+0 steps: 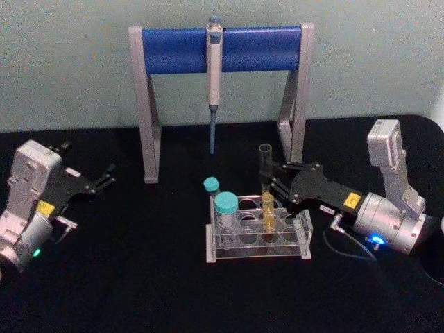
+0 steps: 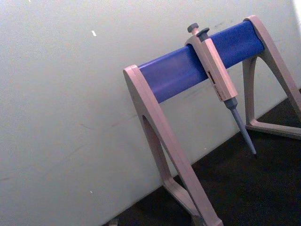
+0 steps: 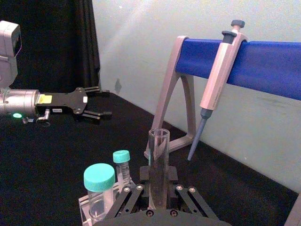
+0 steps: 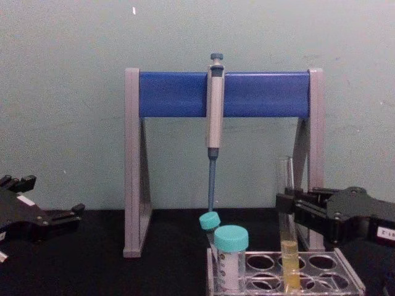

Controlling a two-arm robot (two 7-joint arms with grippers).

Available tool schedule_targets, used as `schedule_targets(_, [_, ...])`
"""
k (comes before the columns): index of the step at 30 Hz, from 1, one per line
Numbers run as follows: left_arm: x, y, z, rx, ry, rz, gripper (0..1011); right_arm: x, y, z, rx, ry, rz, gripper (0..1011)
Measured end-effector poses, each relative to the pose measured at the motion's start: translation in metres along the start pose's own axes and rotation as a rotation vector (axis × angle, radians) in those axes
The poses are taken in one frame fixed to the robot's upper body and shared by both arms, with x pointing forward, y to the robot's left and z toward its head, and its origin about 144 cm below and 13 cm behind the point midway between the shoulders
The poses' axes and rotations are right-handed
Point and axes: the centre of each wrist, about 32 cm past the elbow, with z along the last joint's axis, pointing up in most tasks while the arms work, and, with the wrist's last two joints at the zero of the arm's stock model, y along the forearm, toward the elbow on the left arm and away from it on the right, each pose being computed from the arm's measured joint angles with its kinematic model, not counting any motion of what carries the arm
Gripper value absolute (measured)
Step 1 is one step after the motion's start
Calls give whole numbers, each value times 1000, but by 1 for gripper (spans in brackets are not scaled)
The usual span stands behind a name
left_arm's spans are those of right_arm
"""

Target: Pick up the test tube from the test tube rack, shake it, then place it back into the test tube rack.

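R gripper (image 1: 266, 175), fingers closed on upright test tube (image 1: 268, 208), its base seated in the test tube rack (image 1: 304, 234); L gripper (image 3: 101, 102), fingers open, idle at table (image 1: 139, 277) left.

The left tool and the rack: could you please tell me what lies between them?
In the head view, bare table separates the left tool from the rack; the stand's leg is farther back.
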Motion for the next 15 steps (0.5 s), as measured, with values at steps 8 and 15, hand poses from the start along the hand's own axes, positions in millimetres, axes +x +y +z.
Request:
schedule_targets(8, [0,0,0,0,0,0,1001,0,0,0,-1,1,-3,216])
schedule_targets(15, [0,0,0,0,0,0,1001,0,0,0,-1,0,-3,216])
